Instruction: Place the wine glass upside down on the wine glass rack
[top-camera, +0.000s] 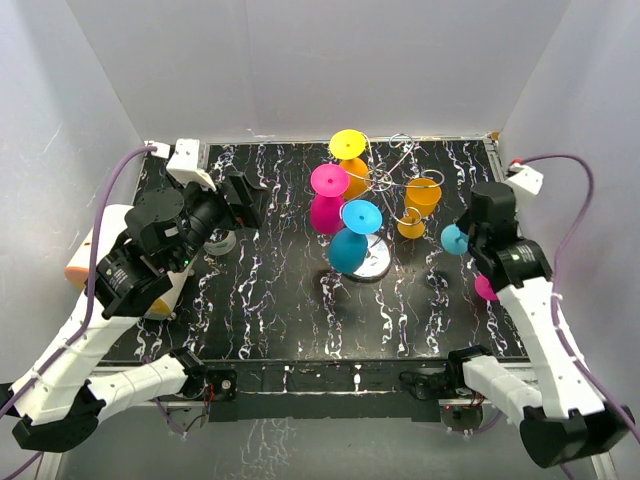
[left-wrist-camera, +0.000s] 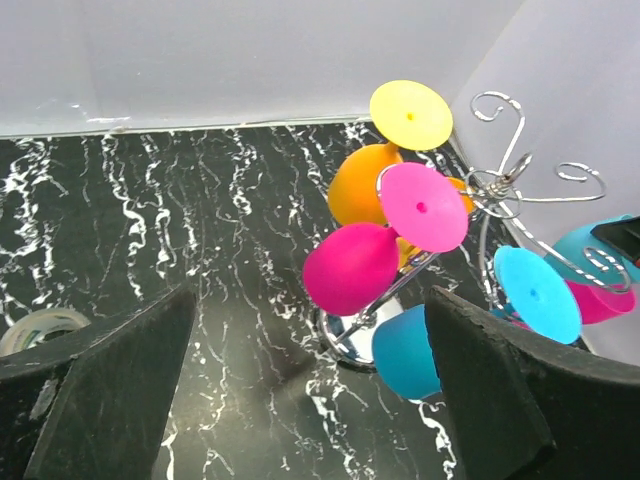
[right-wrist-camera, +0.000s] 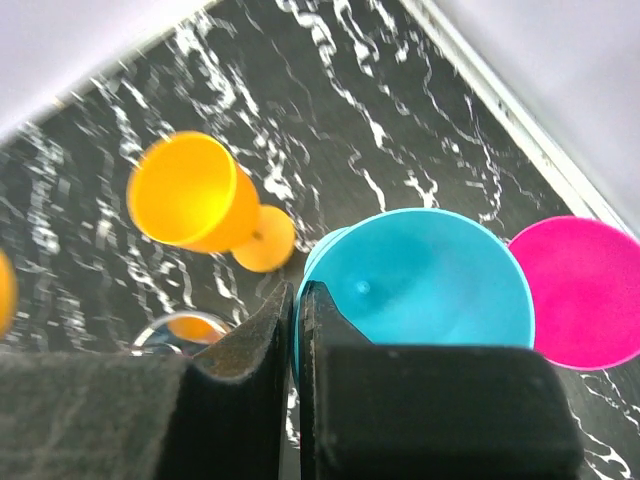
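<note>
Nearest the top camera, the left arm (top-camera: 80, 350) and right arm (top-camera: 545, 335) rise from the near edge and reach over the black marbled table (top-camera: 280, 300), the largest surface in view. Toward the far centre of the table stands the wine glass rack (left-wrist-camera: 492, 181), with curled wire arms radiating from a central post above a shiny disc base. Three glasses hang on it foot-up: an orange glass with a yellow foot (left-wrist-camera: 362, 188), a hung pink glass (left-wrist-camera: 350, 268) and a hung teal glass (left-wrist-camera: 405, 350), all on the left and near sides. The curled arms on the right side appear unoccupied. A second orange glass (top-camera: 422, 195) stands mouth-up near the rack's right side, and a loose pink glass (right-wrist-camera: 580, 290) sits under the right arm. The teal wine glass (right-wrist-camera: 430, 285) to be placed is well right of the rack, just beside the loose pink glass, with its mouth toward the wrist camera and therefore not yet inverted. The right gripper (right-wrist-camera: 297, 300) has its fingers pressed together on the wall of that glass at the rim, apparently one inside and one outside. The left gripper (left-wrist-camera: 308, 305) is spread wide, holds nothing and faces the rack from the left. Probable faults: the narrow rim pinch may let the glass pivot or slip during inversion; the second orange glass lies between the gripper and the free wire arms and may be struck; a misaligned stem may miss the loop, dropping the glass or disturbing those already hung.
</note>
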